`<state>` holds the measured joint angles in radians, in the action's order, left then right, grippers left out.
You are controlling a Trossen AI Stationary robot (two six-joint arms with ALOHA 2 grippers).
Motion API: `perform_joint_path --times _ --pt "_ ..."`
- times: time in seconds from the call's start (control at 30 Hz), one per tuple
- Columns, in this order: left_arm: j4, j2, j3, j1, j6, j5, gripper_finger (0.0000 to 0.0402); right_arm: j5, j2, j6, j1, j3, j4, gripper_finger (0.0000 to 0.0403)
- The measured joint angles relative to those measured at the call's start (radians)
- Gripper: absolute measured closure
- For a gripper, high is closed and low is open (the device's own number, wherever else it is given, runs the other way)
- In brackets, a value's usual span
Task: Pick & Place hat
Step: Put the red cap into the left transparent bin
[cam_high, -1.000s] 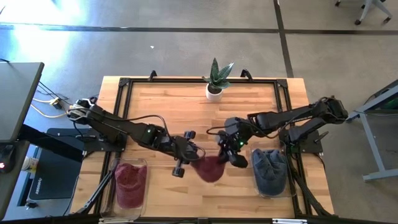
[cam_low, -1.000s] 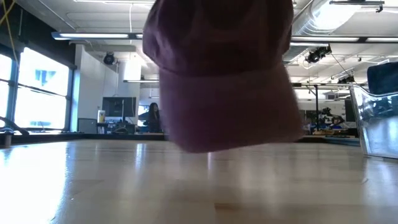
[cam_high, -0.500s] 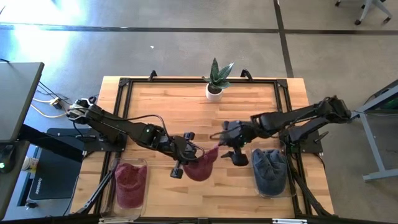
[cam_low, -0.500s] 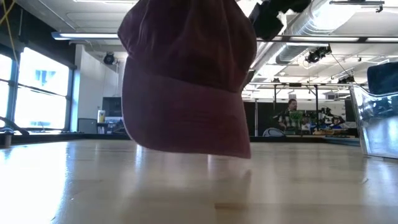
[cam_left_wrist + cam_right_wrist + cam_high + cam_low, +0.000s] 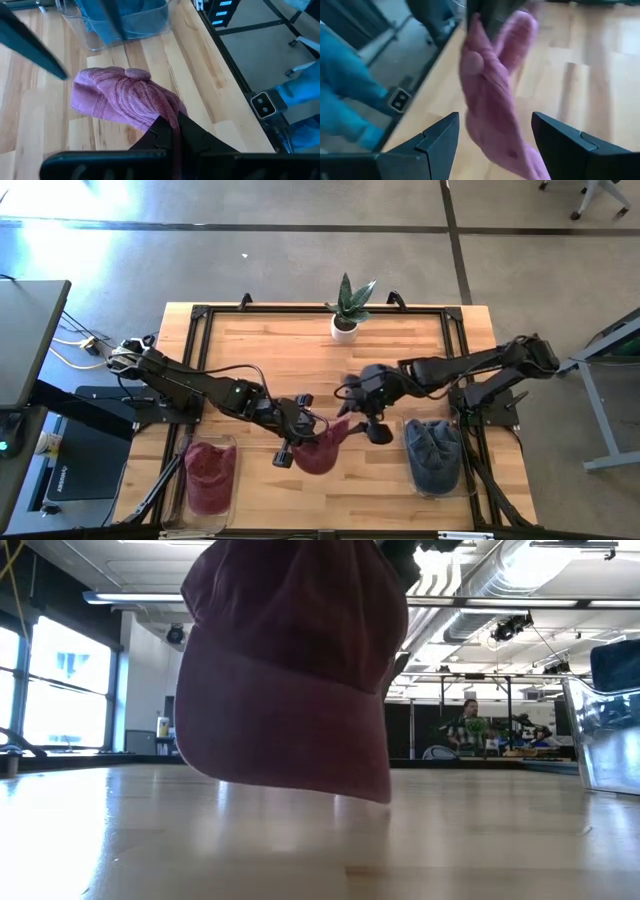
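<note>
Maroon fabric hat (image 5: 322, 450) hangs above the middle of the desk, pinched in the left gripper's (image 5: 312, 427) clenched fingers; the right gripper (image 5: 372, 420) has just released it, fingers spread, so the handover looks complete.

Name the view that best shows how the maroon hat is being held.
The left wrist view: the left pincer is shut on the maroon hat, fabric pinched between its fingers. The high view shows the hat small. The low view shows only its hanging body. The right wrist view shows it beyond the open right pincer.
</note>
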<state>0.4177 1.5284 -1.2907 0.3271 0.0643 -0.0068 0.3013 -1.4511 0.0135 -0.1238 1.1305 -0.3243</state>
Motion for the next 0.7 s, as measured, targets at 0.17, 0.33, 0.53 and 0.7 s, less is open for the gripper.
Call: perform_joint_path --times 0.17,0.33,0.53,0.7 --pt "-0.001 0.000 0.000 0.000 0.014 -0.010 0.0399 0.144 -0.081 0.011 0.006 -0.002 0.090 0.0159" --pt "0.007 0.000 0.000 0.000 0.030 -0.037 0.0399 0.333 -0.155 0.142 -0.009 -0.001 0.249 0.0172" --pt "0.000 0.000 0.000 0.000 0.073 -0.056 0.0399 0.462 -0.181 0.251 -0.032 -0.001 0.313 0.0304" --pt "-0.022 0.000 0.000 0.001 0.097 -0.045 0.0399 0.541 -0.167 0.369 -0.030 -0.001 0.432 0.0383"
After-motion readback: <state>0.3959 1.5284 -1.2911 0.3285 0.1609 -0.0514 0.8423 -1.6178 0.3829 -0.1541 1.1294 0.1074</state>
